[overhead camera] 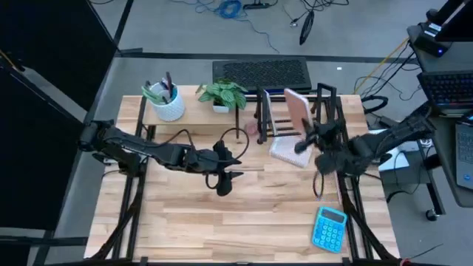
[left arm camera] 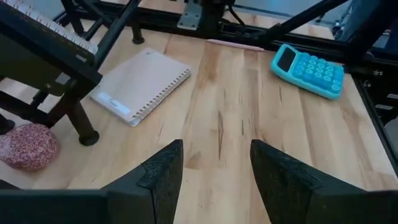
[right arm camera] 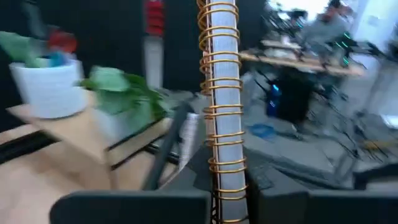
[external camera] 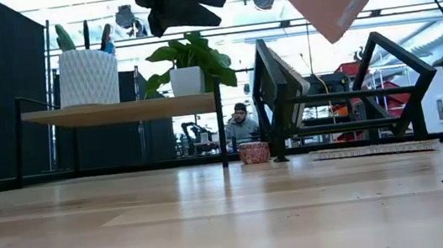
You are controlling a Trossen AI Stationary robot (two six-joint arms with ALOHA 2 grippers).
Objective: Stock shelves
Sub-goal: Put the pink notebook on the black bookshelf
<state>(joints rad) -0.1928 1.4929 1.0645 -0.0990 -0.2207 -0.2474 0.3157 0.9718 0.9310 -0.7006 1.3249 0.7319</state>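
Now the right gripper [overhead camera: 309, 137] is closed on a pink spiral notebook [overhead camera: 298, 111] and holds it up in the air, above the black wire rack [overhead camera: 325, 96] at the far right of the table [overhead camera: 244, 214]. The left gripper [overhead camera: 224, 183] hangs over the middle of the table, its fingers [left arm camera: 163, 171] apart and empty. A white notebook [overhead camera: 290, 154] lies flat beside the rack. The pale-wood shelf [overhead camera: 199, 111] stands at the far left and carries a white pot [overhead camera: 170, 106] and a plant [overhead camera: 224, 94]. A blue calculator [overhead camera: 329, 228] lies near the front right.
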